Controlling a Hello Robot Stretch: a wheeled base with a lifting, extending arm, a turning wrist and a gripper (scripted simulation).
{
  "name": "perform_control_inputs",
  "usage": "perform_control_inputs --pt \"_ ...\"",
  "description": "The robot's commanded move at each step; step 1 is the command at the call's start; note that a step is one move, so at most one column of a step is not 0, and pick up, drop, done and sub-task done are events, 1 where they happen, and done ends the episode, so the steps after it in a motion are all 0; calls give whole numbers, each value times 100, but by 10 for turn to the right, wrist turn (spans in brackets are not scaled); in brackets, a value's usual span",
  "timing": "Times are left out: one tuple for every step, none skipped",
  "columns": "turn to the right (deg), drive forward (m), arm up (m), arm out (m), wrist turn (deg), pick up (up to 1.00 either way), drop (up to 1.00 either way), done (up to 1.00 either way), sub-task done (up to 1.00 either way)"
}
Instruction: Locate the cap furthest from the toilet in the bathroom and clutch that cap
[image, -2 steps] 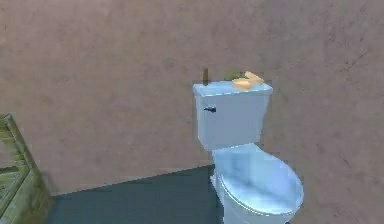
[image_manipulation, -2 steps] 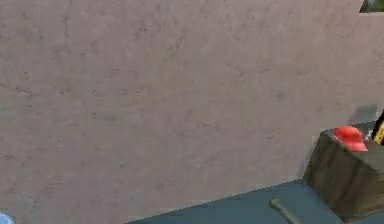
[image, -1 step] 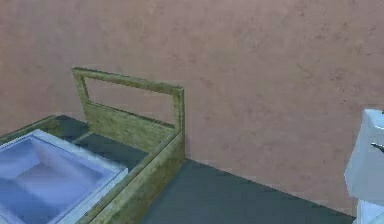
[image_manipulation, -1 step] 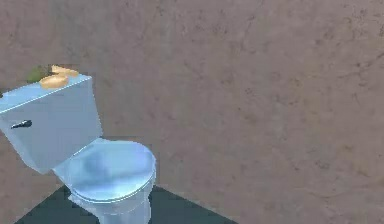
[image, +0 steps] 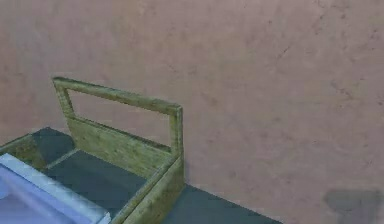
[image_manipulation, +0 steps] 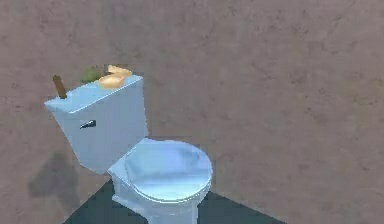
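Toilet (image_manipulation: 165, 172) against wall. Tan rounded item (image_manipulation: 116, 77), possibly cap, at tank lid (image_manipulation: 85, 98) right end: likely not furthest cap. Wooden frame (image: 120, 143) ahead. Gripper jaw state: cannot tell.

Toilet (image_manipulation: 160, 172): one, with one tank (image_manipulation: 105, 130) and one flush lever (image_manipulation: 88, 125). Small things on the tank top: three (one brown upright stub (image_manipulation: 60, 86), one greenish lump (image_manipulation: 93, 73), one pale orange rounded thing (image_manipulation: 116, 77), which may be two pieces lying together). Olive wooden frame (image: 120, 140): one. Pale blue-white fixture (image: 40, 192) at the forward view's lower left: one.
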Motion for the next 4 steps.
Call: perform_control_inputs --pt "450 0 0 0 0 0 0 0 0" --pt "450 0 0 0 0 0 0 0 0" --pt "450 0 0 0 0 0 0 0 0" --pt "450 0 0 0 0 0 0 0 0"
